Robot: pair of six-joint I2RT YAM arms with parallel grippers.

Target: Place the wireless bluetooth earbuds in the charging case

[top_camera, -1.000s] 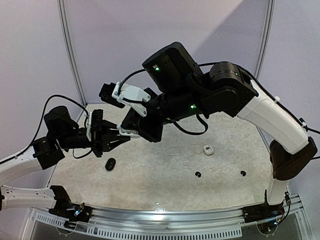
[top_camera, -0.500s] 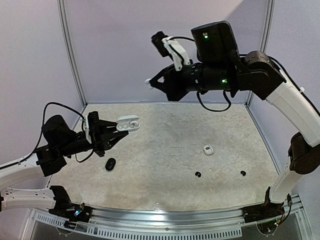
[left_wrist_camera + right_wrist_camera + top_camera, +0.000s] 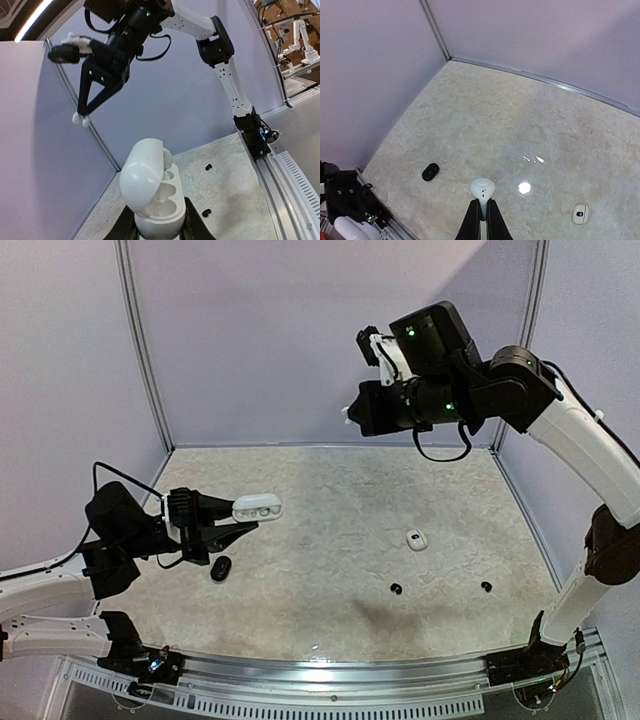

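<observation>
Reaching in low from the left edge, the left arm stretches rightward. Its tool (image 3: 238,523) is clenched on the base of an open white charging case (image 3: 257,507), which is held above the desk (image 3: 330,490) with its lid tipped back and its sockets showing. Just below it a black oval case (image 3: 221,568) lies on the desk. Farther right, the right arm is raised high near the back wall with its elbow bent. Its tool (image 3: 350,413) points left and pinches a white earbud (image 3: 482,189) at its fingertips, well above and apart from the open case. On the desk beneath lie a closed white case (image 3: 415,540), a black earbud (image 3: 396,588) and, farther right, another black earbud (image 3: 486,586).
</observation>
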